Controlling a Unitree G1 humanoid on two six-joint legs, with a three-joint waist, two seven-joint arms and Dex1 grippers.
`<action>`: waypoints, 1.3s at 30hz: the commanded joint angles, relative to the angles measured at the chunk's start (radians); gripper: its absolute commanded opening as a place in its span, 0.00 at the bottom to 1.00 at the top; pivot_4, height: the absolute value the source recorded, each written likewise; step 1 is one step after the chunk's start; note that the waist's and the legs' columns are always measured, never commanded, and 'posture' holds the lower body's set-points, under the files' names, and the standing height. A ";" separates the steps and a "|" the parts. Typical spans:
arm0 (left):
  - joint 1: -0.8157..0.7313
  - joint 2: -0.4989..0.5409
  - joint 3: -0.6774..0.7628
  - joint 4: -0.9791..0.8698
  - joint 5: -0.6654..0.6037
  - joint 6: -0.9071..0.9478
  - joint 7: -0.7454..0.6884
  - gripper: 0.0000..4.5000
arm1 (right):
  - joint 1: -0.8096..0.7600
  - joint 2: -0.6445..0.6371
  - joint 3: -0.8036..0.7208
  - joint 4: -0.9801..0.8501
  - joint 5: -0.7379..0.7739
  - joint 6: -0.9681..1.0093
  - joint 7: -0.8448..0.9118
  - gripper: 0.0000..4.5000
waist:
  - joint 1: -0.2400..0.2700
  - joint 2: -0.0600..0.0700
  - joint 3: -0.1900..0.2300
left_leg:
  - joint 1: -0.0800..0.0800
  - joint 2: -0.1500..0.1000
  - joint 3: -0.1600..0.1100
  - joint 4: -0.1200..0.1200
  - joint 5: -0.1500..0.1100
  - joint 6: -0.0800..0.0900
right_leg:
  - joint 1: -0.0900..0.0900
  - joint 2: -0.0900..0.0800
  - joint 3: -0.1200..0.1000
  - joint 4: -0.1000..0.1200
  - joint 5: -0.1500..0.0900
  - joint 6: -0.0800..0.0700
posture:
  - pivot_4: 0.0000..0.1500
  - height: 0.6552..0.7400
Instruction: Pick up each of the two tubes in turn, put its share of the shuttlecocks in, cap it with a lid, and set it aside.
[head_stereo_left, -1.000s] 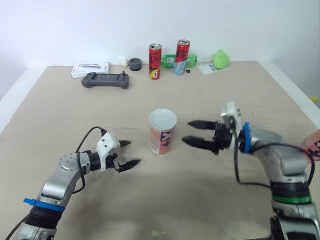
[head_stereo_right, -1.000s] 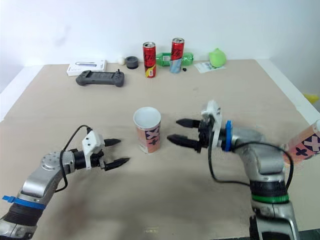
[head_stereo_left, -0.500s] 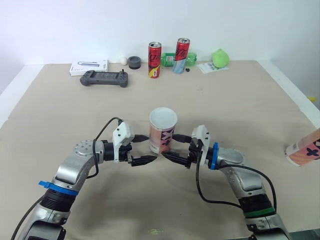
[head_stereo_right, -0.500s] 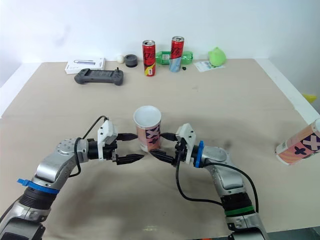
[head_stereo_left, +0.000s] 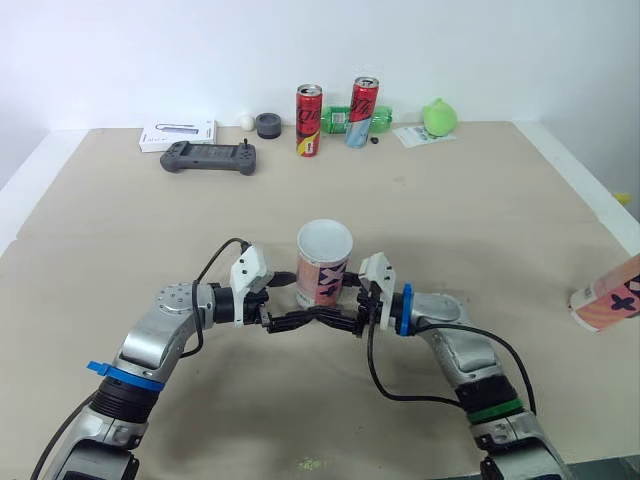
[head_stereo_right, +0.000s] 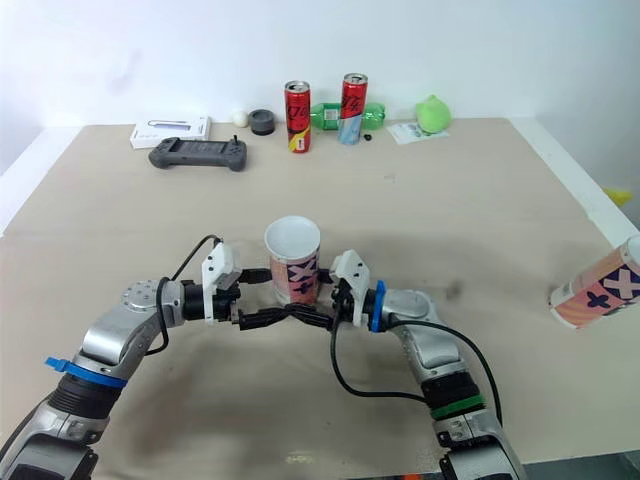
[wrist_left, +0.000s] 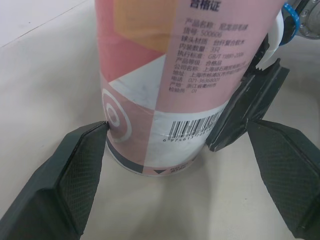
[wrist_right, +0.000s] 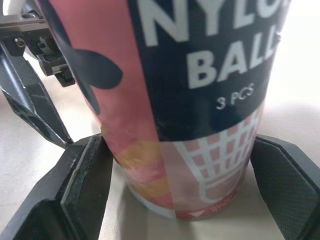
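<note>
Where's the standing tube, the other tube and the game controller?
standing tube (head_stereo_left: 322, 280), left eye view, patterned side
other tube (head_stereo_left: 606, 300), left eye view, pink side
game controller (head_stereo_left: 209, 157), left eye view, its middle

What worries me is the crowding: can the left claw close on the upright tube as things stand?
Probably not cleanly. The left claw straddles the tube, one finger touching it, but a finger of the right claw sits between the tube and the other finger.

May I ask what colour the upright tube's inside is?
Can't tell, a white lid hides the inside of the tube, best in left eye view.
</note>
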 joint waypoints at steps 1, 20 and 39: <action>0.007 -0.001 -0.008 -0.041 -0.008 -0.004 -0.013 1.00 | -0.038 0.021 -0.002 0.014 -0.002 -0.027 -0.016 0.99 | 0.000 0.000 0.000 | 0.000 0.000 0.000 0.000 0.000 0.000 | 0.000 0.000 0.000 0.000 0.000 0.000 | 1.00 1.00; -0.028 0.025 0.159 -0.120 -0.083 0.027 0.089 1.00 | 0.077 0.030 -0.437 -0.148 0.068 0.008 -0.529 0.82 | 0.004 0.000 0.000 | -0.002 -0.002 0.000 0.002 0.002 -0.002 | 0.001 -0.003 0.000 0.000 0.002 0.002 | 1.00 1.00; -0.011 -0.096 0.072 -0.155 -0.056 0.009 0.179 1.00 | -0.043 -0.033 -0.698 0.225 0.014 0.022 -1.026 0.82 | -0.001 0.001 0.000 | 0.000 -0.002 0.004 0.002 0.003 0.000 | 0.001 -0.002 0.005 0.001 0.006 0.000 | 1.00 1.00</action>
